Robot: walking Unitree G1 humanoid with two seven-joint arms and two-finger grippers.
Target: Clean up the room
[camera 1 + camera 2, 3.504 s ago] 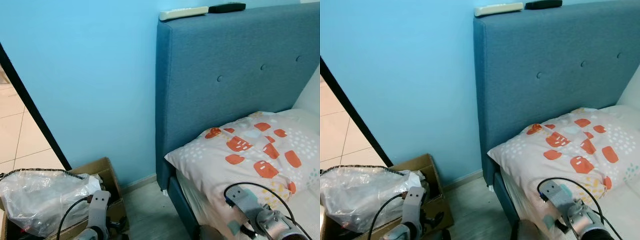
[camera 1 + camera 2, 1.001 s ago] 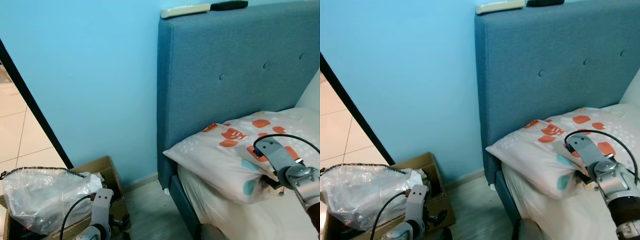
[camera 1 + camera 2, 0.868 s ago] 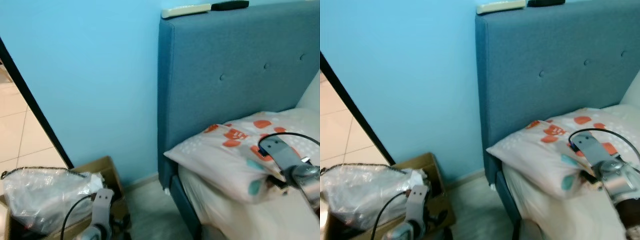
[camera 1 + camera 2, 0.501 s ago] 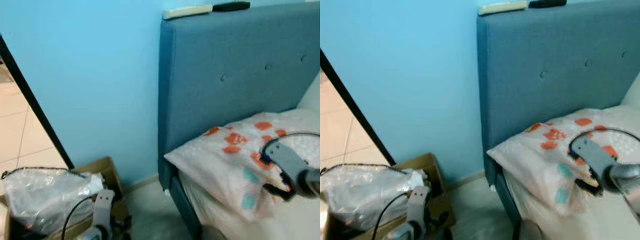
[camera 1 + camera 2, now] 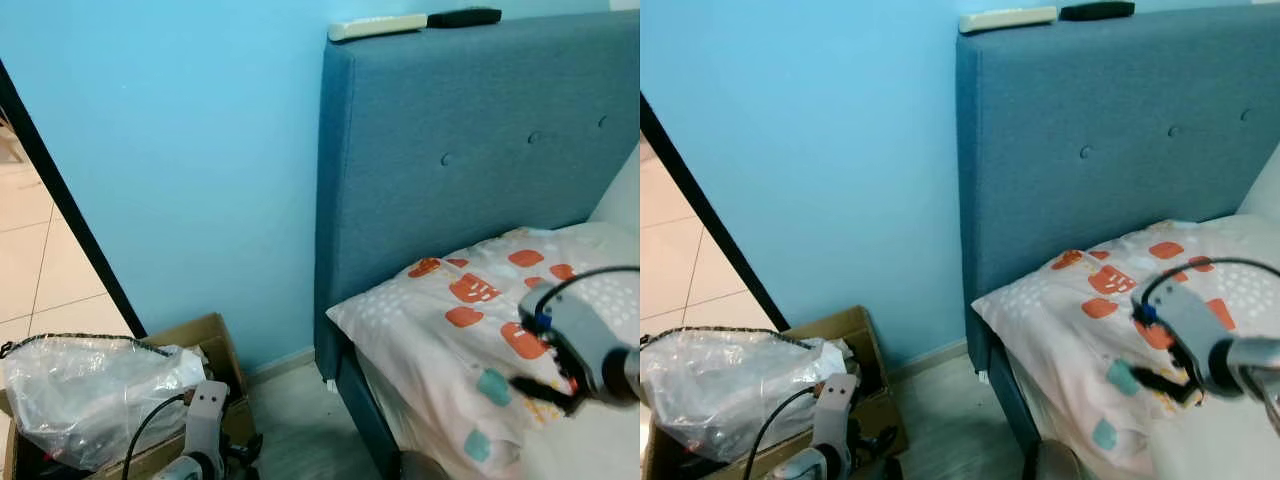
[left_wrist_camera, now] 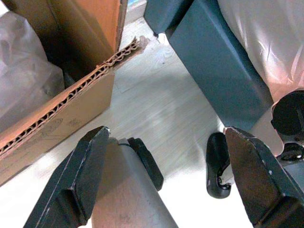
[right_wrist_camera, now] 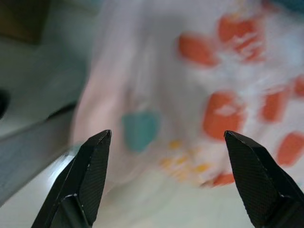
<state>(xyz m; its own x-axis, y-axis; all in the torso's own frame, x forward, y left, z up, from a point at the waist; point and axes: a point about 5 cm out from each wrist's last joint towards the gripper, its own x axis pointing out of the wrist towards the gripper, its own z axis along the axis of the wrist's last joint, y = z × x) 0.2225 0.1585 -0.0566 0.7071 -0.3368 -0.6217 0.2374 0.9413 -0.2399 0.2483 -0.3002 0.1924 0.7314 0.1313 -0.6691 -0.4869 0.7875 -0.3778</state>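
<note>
A white pillow (image 5: 455,325) with orange and teal patches lies at the head of the bed, against the blue headboard (image 5: 470,150). My right gripper (image 5: 545,390) hovers open over the pillow's near edge. In the right wrist view its fingers (image 7: 92,178) stand wide apart with the pillow (image 7: 190,109) blurred beyond them and nothing between them. My left gripper (image 6: 166,137) hangs open low beside the bed, above the floor, with a cardboard box (image 6: 57,104) next to it.
A white remote (image 5: 377,26) and a black remote (image 5: 464,17) lie on top of the headboard. A cardboard box (image 5: 190,340) holding a clear plastic bag (image 5: 90,395) stands on the floor by the blue wall. A black door frame (image 5: 60,200) and a tiled floor are at the left.
The pillow's raised, folded edge has dropped and the pillow now lies flat. My right gripper has moved up from the pillow's near edge. The left arm has stayed put.
</note>
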